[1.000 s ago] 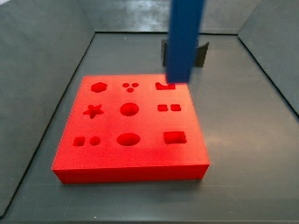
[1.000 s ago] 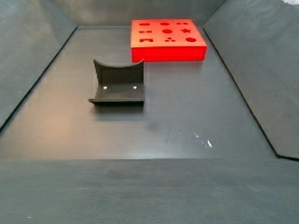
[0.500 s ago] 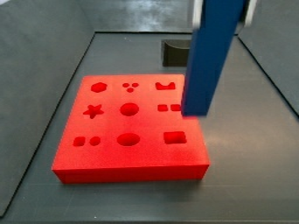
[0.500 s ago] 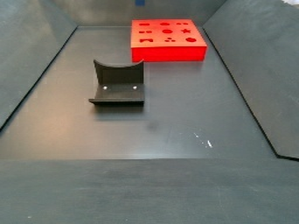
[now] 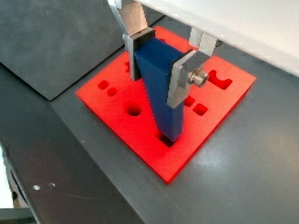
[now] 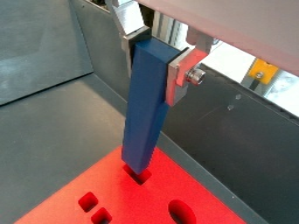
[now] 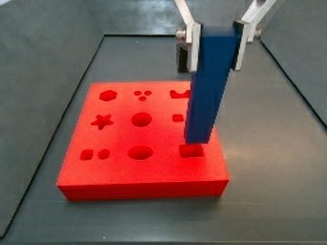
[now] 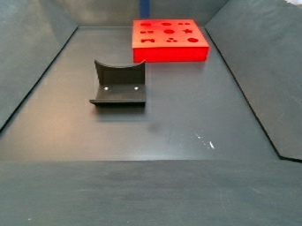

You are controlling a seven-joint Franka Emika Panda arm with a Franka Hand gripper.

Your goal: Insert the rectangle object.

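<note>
My gripper (image 7: 213,43) is shut on the rectangle object (image 7: 208,86), a long blue bar that hangs upright between the fingers. The bar's lower end stands right over the square hole (image 7: 192,151) near the front right corner of the red board (image 7: 128,144). I cannot tell whether the tip touches the hole's mouth. Both wrist views show the silver fingers (image 5: 187,74) clamping the bar's top (image 5: 158,96), with the gripper (image 6: 158,61) holding the bar (image 6: 146,105) above the board (image 6: 152,201). The gripper is out of the side view that shows the board far back (image 8: 169,40).
The board has several other shaped holes, such as a star (image 7: 102,122) and circles (image 7: 141,120). The dark fixture (image 8: 118,84) stands on the grey floor away from the board. Grey walls (image 7: 52,77) enclose the floor on the sides.
The gripper has carried the blue bar down and toward the board's front right corner. The bar's lower end has moved down closer to the square hole.
</note>
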